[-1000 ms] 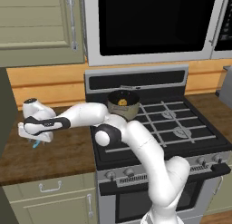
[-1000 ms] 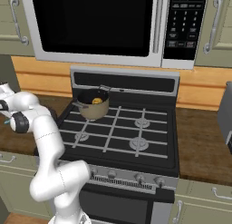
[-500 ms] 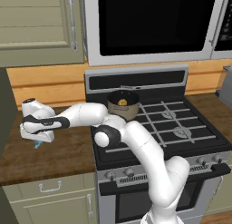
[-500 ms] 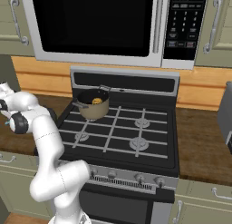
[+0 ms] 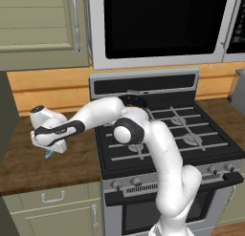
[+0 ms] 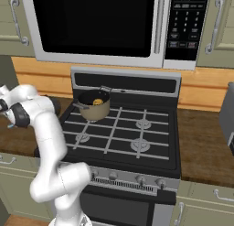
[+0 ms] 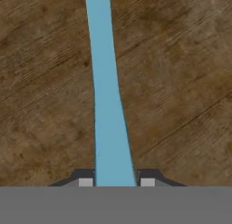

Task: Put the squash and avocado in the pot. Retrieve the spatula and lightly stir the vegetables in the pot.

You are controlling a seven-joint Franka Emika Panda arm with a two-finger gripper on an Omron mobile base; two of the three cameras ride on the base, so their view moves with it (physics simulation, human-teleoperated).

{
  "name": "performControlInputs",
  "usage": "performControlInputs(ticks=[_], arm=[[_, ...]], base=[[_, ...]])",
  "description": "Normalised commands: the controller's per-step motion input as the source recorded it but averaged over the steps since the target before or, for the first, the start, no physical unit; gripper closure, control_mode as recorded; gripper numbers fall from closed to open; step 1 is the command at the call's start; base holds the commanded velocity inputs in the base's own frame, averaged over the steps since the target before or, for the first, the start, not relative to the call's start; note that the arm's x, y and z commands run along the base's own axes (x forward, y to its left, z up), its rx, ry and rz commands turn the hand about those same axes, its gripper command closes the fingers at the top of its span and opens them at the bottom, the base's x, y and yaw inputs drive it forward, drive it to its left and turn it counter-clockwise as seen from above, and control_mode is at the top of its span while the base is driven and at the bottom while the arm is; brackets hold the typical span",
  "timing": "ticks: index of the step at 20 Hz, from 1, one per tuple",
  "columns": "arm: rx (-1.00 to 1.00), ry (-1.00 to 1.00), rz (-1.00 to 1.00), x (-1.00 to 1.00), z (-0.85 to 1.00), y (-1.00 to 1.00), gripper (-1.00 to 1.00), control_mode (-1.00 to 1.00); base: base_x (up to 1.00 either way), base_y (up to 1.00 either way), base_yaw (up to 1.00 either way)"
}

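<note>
Light blue stands out against the dark wood: the spatula [image 7: 108, 105] lies on the bench [image 7: 181, 82] left of the stove, its long handle running straight up the hand view and widening toward the bottom, where it passes between the two dark fingertips. The gripper [image 7: 113, 182] is closed on the spatula, one fingertip pressed to each side of the blue strip. In the left base view the white arm reaches far out to the left over the bench [image 5: 72, 158], hand pointing down, and a small blue tip of the spatula [image 5: 49, 154] shows just beneath the gripper [image 5: 50, 149], near the middle of the wooden top between its back edge and front edge.

On the stove [image 6: 123, 129], the tan pot [image 6: 95, 107] sits on the back left burner, close to the rear panel, with a short handle pointing toward the left. Inside its dark bowl a bit of yellow squash [image 6: 98, 101] is visible. Whether the avocado lies in there too cannot be told, as the inside is dark. The pot is well apart from the spatula, with the stove's left edge between them. In the left base view the arm hides part of the pot.
</note>
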Motion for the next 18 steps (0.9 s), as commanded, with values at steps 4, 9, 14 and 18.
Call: performControlInputs(ticks=[4, 9, 14, 18], arm=[[0.14, -0.34, -0.12, -0.54, 0.34, -0.64, 1.0, -1.0], [0.17, -0.05, -0.12, -0.46, 0.87, -0.62, 1.0, -1.0], [0.17, 0.04, -0.09, -0.22, 0.95, -0.67, 1.0, -1.0], [0.15, 0.0, -0.06, -0.22, 0.82, -0.71, 1.0, -1.0]], base=[[0.0, 0.0, 0.0], [0.0, 0.0, 0.0], [0.0, 0.0, 0.0], [0.0, 0.0, 0.0]])
